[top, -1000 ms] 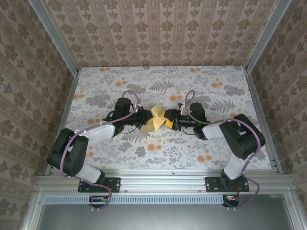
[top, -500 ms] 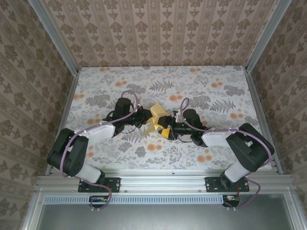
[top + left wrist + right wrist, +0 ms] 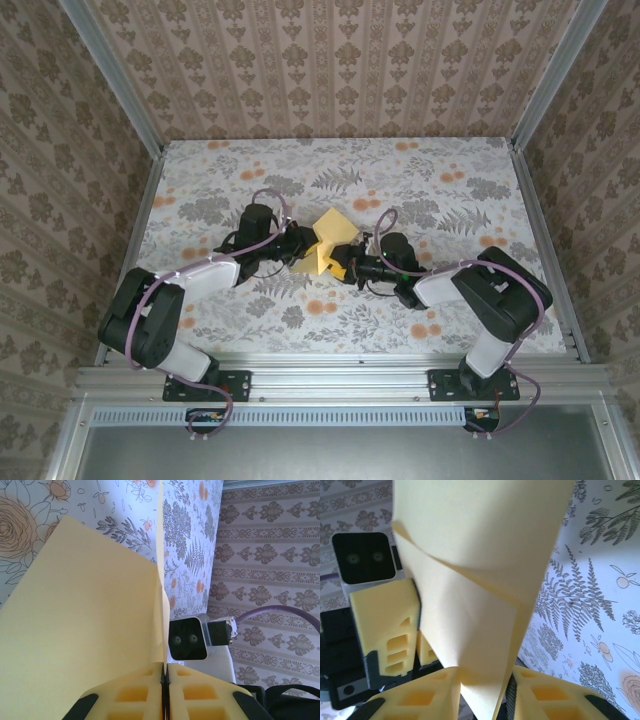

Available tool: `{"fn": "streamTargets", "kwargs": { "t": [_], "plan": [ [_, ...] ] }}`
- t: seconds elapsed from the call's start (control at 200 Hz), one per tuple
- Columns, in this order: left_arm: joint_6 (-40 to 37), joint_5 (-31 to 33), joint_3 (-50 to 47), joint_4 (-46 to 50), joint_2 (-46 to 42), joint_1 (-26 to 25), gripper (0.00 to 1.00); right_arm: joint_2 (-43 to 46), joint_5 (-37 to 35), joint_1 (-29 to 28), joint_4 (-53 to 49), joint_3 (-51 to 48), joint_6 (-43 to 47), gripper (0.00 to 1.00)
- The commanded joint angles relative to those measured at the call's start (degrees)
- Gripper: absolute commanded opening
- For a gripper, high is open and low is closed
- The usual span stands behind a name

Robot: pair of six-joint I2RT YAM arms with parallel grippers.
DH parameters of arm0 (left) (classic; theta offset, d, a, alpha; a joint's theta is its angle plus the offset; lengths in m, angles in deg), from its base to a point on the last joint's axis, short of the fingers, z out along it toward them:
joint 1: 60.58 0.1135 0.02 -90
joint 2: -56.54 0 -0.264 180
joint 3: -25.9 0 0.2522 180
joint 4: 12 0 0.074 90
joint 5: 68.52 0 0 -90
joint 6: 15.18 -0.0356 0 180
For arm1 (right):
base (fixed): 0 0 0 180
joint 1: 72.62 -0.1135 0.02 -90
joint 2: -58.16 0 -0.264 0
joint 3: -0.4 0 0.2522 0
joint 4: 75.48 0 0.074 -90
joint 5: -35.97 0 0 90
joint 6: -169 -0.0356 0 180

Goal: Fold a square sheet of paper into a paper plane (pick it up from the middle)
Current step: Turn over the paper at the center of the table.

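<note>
1. Where the two arms meet over the middle of the flower-printed desk [image 3: 450, 170], we see the sheet of paper [image 3: 327, 245] held up off the surface, creased into an angular, partly folded shape.
2. We find the left gripper [image 3: 303, 254] at the paper's left side. In its own wrist view its fingers [image 3: 135, 692] are pressed together, with the edge of the sheet pinched in the seam between them.
3. We find the right gripper [image 3: 346, 268] at the paper's lower right corner, just across from the left one.
4. In the right wrist view its fingers [image 3: 427, 695] stand apart on either side of a folded layer of the sheet, and we cannot tell whether they press it.
5. From that same view we see a diagonal crease crossing the paper, and one yellow finger of the left gripper sits just beside the sheet's left edge.
6. From the left wrist we see the right wrist's black camera housing [image 3: 187, 639] beyond the paper.
</note>
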Motion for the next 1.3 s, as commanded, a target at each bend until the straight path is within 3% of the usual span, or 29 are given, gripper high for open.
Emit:
{"fn": "streamTargets", "kwargs": {
  "t": [0.0,0.49,0.58,0.695,0.79,0.94,1.025,1.175,1.295],
  "plan": [
    [0.5,0.4,-1.0,-1.0,-0.4,0.2,0.12,-0.1,-1.6,-0.4,3.7,-0.4,-1.5,0.29],
    [-0.5,0.7,-2.1,0.5,-1.4,0.6,0.17,0.0,-1.3,0.0,4.6,-0.9,-1.6,0.15],
    [-0.7,0.6,-2.5,0.7,-1.7,0.7,0.20,1.0,-1.1,0.5,2.8,-1.1,-0.6,0.11],
    [-1.9,0.3,-2.0,2.4,-2.4,0.9,0.32,3.0,0.0,1.4,-2.5,-1.0,2.6,0.07],
    [-4.7,0.8,-0.7,7.1,-4.0,1.5,0.46,8.0,0.8,2.5,-17.2,0.7,12.3,0.04],
    [-10.0,-0.7,2.2,13.7,-5.5,3.0,0.61,17.2,-5.7,3.8,-61.5,11.3,39.5,0.04],
    [-12.6,-1.9,4.1,16.1,-5.6,3.7,0.65,20.0,-9.9,5.2,-79.2,17.2,51.0,0.04],
    [-17.1,-4.7,7.8,20.3,-5.6,3.7,0.76,21.1,-20.7,6.4,-101.2,25.2,63.6,0.04],
    [-19.6,-5.5,9.3,22.3,-5.9,3.7,0.78,20.1,-29.0,6.3,-113.7,31.3,69.3,0.04]
  ]
}}
